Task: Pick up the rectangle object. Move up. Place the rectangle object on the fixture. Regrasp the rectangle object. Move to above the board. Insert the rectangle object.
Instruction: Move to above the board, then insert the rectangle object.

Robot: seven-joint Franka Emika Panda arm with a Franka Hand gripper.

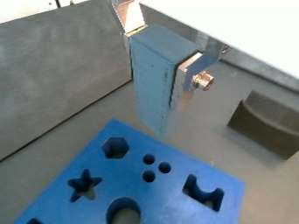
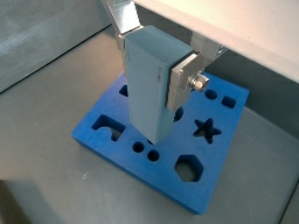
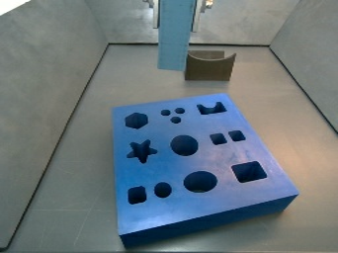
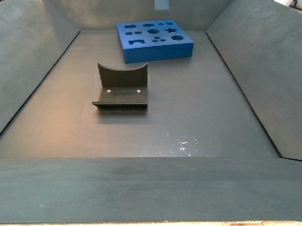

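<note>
Overhead, gripper (image 2: 160, 54) fingers (image 2: 184, 79) clamp rectangle object (image 2: 149, 83) above board (image 2: 117, 140); gripper cropped from side view.

Grey-blue rectangle object (image 2: 149, 83) hangs upright in the hand (image 2: 156, 54) above the blue board (image 2: 111, 140).
</note>
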